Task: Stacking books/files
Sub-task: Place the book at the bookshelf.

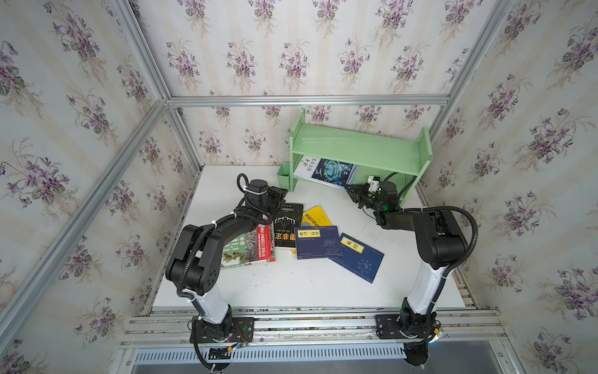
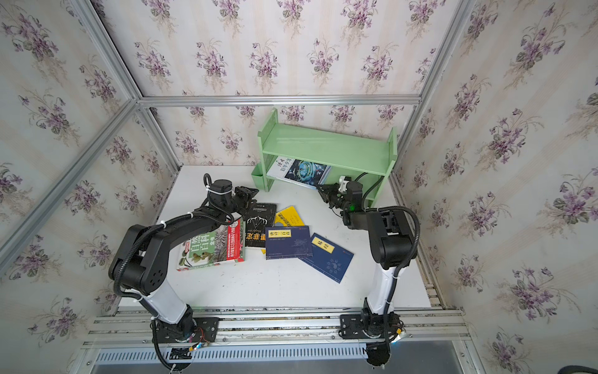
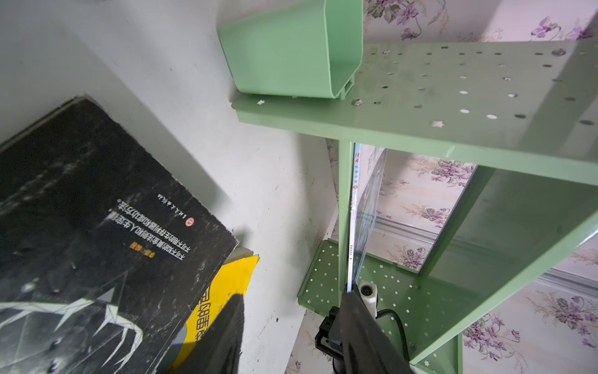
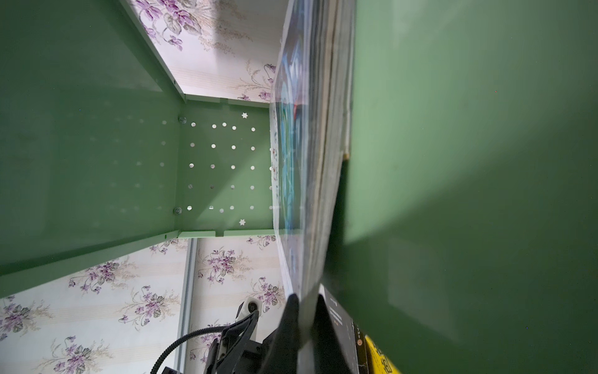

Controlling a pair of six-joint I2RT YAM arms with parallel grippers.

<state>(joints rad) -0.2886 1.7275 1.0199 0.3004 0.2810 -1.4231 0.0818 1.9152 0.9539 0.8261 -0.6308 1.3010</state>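
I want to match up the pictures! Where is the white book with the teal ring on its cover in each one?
Top view: the white paperback with a teal ring sits just right of centre, under the upper board of the pale green shelf.
Top view: near the centre, under that board.
Left wrist: edge-on, a thin strip inside the shelf.
Right wrist: close up, its corner pinched in the right gripper.
Shared landmark: the green shelf.
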